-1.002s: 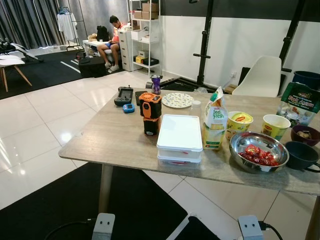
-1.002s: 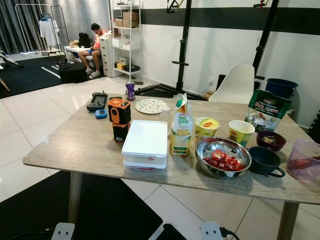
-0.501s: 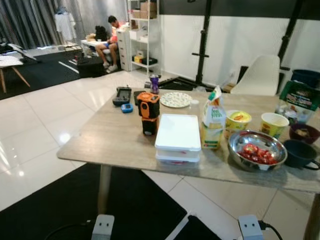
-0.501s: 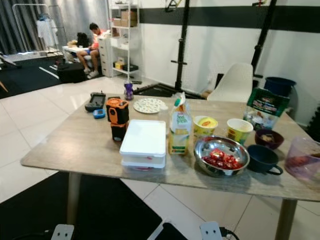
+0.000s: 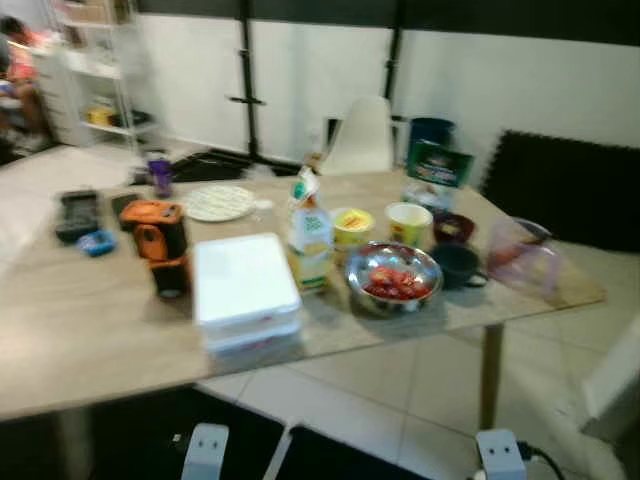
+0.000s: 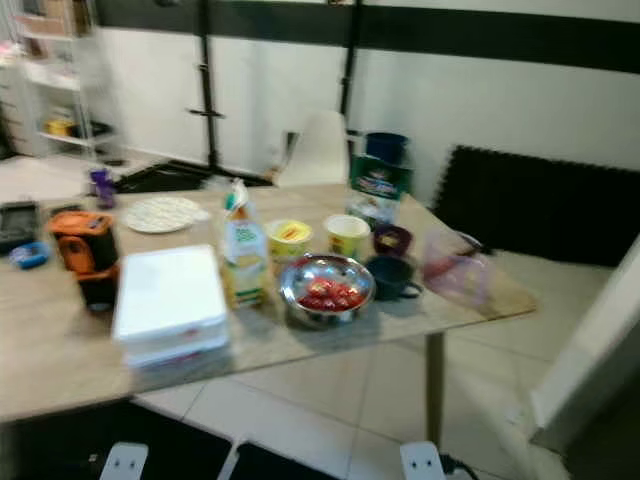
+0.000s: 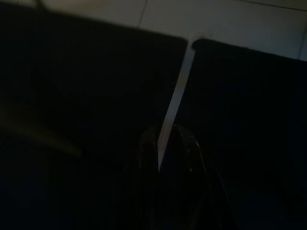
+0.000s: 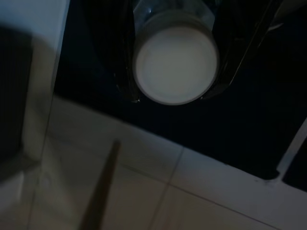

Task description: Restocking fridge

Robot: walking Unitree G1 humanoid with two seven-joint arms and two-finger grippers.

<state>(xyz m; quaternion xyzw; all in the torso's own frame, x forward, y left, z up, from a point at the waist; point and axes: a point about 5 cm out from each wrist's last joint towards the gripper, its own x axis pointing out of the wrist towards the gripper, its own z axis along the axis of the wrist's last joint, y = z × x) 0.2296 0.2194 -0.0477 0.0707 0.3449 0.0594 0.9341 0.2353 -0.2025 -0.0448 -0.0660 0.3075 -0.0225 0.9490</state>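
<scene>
Juice carton (image 5: 309, 237) between white box (image 5: 243, 290) and tomato bowl (image 5: 393, 279)

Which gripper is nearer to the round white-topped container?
Right. The right gripper holds the container between its fingers, touching it; the left gripper hangs idle over the dark floor mat, apart from it.

A wooden table (image 5: 90, 340) is seen on pale tiles. On it are set a white lidded box (image 5: 243, 287), a juice carton (image 5: 309, 232), a steel bowl of red fruit (image 5: 392, 279), two yellow cups (image 5: 351, 225) and, at the far left, an orange device (image 5: 160, 230).
</scene>
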